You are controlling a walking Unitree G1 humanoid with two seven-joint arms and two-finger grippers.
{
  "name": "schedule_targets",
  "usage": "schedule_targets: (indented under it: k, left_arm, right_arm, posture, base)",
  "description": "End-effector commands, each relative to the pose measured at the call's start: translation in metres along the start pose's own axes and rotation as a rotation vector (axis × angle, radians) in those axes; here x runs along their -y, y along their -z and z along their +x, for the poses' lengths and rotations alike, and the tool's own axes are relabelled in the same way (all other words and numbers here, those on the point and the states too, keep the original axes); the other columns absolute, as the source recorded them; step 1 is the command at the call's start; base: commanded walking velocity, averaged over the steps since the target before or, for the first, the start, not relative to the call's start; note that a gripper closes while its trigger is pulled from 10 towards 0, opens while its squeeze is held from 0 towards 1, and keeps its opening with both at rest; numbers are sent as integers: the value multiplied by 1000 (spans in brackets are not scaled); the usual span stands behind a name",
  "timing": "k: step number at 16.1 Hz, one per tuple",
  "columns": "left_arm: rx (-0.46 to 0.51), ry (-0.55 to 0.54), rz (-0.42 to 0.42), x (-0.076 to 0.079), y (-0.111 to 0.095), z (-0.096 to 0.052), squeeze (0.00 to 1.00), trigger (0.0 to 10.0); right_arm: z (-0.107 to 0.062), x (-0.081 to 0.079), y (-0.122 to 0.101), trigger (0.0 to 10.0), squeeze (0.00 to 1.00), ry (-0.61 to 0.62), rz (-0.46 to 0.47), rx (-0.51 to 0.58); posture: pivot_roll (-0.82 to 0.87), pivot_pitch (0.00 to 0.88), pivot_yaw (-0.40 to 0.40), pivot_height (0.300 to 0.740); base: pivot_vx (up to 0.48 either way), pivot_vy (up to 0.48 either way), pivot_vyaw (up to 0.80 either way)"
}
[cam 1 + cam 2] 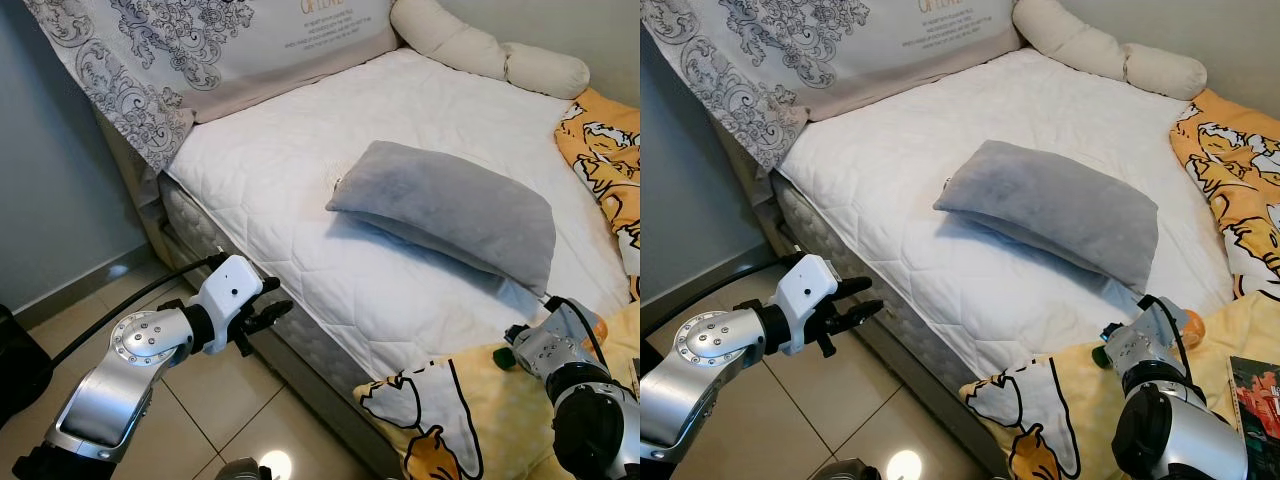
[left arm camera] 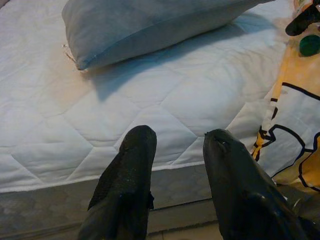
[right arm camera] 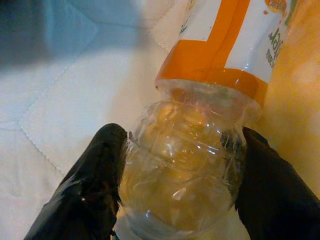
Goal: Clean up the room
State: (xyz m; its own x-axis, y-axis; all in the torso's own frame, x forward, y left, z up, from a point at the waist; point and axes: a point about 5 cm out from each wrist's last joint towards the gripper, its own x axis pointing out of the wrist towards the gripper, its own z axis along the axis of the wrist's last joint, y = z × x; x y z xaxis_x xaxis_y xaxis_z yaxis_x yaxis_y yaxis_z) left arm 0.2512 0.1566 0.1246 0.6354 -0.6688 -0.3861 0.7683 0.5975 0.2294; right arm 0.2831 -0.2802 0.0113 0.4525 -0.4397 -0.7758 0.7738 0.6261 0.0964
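Observation:
A clear plastic bottle (image 3: 220, 45) with an orange and white label is held up at the near right of the bed, over the edge of a yellow cartoon blanket (image 1: 500, 410). My right gripper (image 3: 182, 150) is shut on the bottle's clear upper part, one black finger (image 3: 95, 175) on each side. The bottle's green cap (image 2: 309, 45) points toward the mattress. A grey pillow (image 1: 450, 205) lies across the middle of the white mattress (image 1: 290, 170). My left gripper (image 1: 272, 300) hangs open and holds nothing, over the floor just short of the mattress's near edge.
A cream bolster (image 1: 480, 50) and a patterned cloth (image 1: 200, 50) lie at the head of the bed. An orange cartoon blanket (image 1: 610, 150) covers the right side. A book (image 1: 1255, 390) rests at the near right. Tiled floor (image 1: 200, 400) runs left of the bed to a grey wall.

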Motion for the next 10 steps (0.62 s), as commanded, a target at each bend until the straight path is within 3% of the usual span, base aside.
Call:
schedule_targets:
  k: [1, 4, 5, 6, 7, 9, 10]
  left_arm:
    - [8, 9, 12, -2, -4, 2, 0, 10000]
    - [21, -11, 0, -1, -5, 1, 0, 10000]
    - [63, -77, -40, -4, -6, 0, 0, 10000]
    - [83, -113, -58, -5, -7, 0, 0, 10000]
    - [120, -193, -105, -8, -8, 0, 0, 10000]
    - [141, -242, -135, -9, -9, 0, 0, 10000]
    - [155, -265, -153, -8, -9, 0, 0, 10000]
  right_arm:
    - [0, 4, -7, 0, 0, 10, 2, 29]
    - [-2, 2, -18, 0, 0, 16, -23, 90]
    - [-6, -1, -41, 0, 0, 32, -92, 231]
    - [-10, -3, -51, 0, 0, 31, -111, 296]
    - [-20, -14, -71, 0, 0, -2, -160, 453]
    - [-34, -25, -85, 0, 0, -35, -230, 620]
    - [-51, -40, -91, 510, 0, -80, -346, 790]
  posture:
    - [129, 0, -63, 740]
    - [126, 0, -70, 740]
    - [116, 0, -70, 740]
    - [113, 0, -70, 740]
    - [102, 0, -65, 740]
    - [98, 0, -65, 740]
    - [97, 0, -67, 740]
  base:
    - [0, 0, 0]
    - [0, 0, 0]
    - [0, 0, 0]
    - [0, 0, 0]
    - [0, 0, 0]
    - [0, 0, 0]
    - [0, 0, 0]
